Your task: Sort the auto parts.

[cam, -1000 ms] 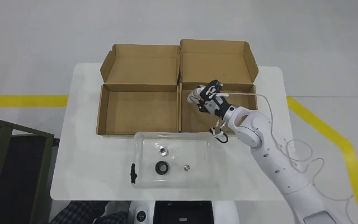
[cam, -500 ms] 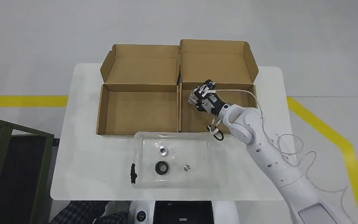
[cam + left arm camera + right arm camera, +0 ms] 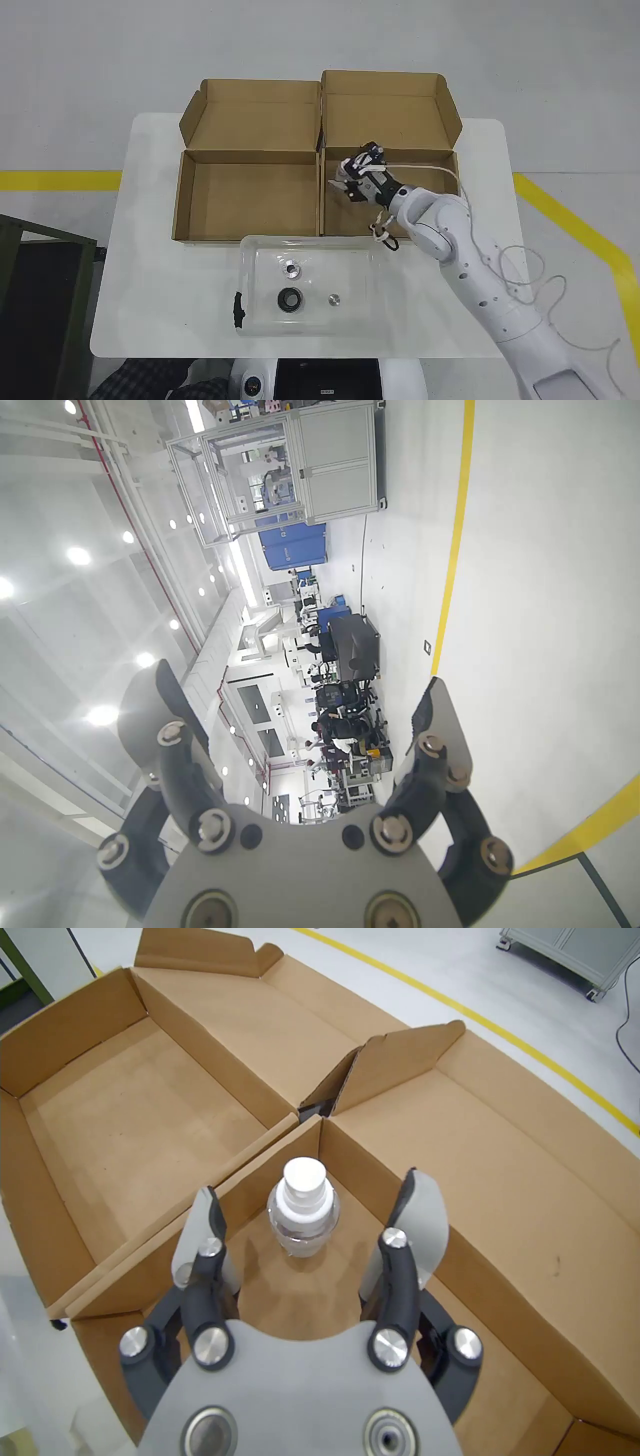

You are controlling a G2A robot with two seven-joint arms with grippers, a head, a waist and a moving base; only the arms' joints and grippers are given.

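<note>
I've got the white table [image 3: 150, 250] in a factory hall. On it, the right box [image 3: 500, 1168] holds the white stepped part [image 3: 303, 1213]. It's upright, narrow end up, near the far corner by the left box [image 3: 125, 1118], with bare cardboard around it. My right fingers [image 3: 422, 1213] are spread, not touching it. My left fingers [image 3: 442, 720] are spread and empty.

White arm [image 3: 445, 228], grey end effector [image 3: 312, 1190]
</note>
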